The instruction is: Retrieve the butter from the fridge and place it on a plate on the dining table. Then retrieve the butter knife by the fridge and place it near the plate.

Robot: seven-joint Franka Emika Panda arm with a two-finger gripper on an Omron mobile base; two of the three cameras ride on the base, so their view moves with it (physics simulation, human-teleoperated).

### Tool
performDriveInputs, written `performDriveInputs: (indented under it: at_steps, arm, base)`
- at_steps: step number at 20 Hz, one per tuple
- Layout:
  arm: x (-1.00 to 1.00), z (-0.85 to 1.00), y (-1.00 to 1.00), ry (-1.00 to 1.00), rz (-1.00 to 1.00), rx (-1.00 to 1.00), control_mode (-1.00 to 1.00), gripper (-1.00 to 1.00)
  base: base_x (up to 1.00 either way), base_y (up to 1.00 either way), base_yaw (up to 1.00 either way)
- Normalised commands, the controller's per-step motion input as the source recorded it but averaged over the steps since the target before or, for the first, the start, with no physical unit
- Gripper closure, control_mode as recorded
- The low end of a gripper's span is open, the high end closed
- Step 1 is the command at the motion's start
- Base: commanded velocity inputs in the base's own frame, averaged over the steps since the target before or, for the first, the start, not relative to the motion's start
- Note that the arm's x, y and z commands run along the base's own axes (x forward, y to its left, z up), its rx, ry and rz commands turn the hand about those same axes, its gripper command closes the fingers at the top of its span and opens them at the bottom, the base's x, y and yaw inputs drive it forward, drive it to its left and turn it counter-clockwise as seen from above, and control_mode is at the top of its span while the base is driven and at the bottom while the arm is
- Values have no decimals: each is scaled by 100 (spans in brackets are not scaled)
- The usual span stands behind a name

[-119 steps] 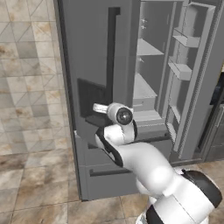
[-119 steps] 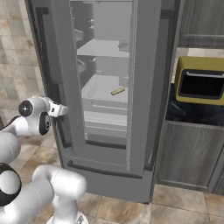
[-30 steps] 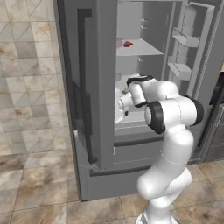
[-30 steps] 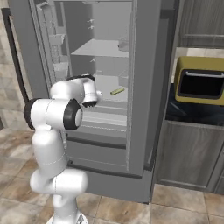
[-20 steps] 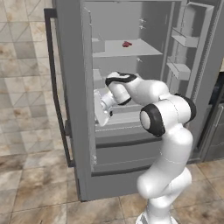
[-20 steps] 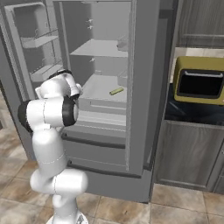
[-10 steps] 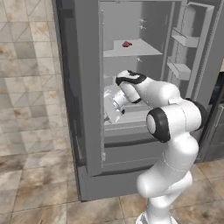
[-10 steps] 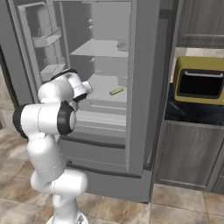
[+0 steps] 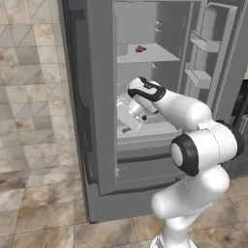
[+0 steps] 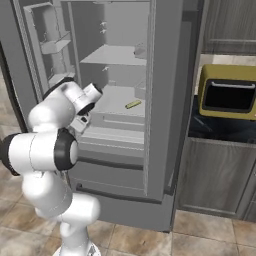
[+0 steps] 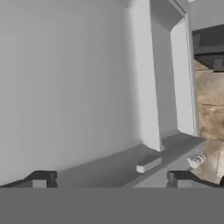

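The tall grey fridge (image 9: 97,121) (image 10: 170,100) stands with both upper doors swung open. The butter (image 10: 133,104), a small pale yellow stick, lies on a middle shelf. My gripper (image 9: 125,123) (image 10: 80,122) (image 11: 109,181) hangs at the left side of the fridge opening, just inside the left door and left of the butter, apart from it. Its fingertips (image 11: 41,179) stand wide apart, open, with nothing between them. In the hand view it faces the grey inner wall and the door edge. The plate, dining table and butter knife are out of view.
A small red item (image 9: 140,48) sits on the upper shelf. Door bins (image 9: 203,43) (image 10: 52,45) jut from both open doors. To the right a yellow oven (image 10: 227,97) stands on a black counter (image 10: 220,127) over grey cabinets. Tiled floor (image 9: 29,213) lies in front.
The left fridge door has swung further open. My hand has drawn back from the door's edge to the fridge opening, and the jaws have widened.
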Motion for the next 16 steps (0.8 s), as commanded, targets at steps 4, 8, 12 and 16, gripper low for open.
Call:
performDriveInputs:
  at_steps: [4, 8, 12, 16]
  arm:
    - [-9, -13, 61, -18, 0, 0, -100, -100]
    - [-4, 0, 9, -4, 0, 0, -100, -100]
    - [-19, 3, 3, -1, -2, -2, -100, -100]
    - [-6, 8, -67, 0, -24, -4, -100, -100]
  base:
    - [0, 0, 0]
    - [0, 0, 0]
    - [0, 0, 0]
    - [0, 0, 0]
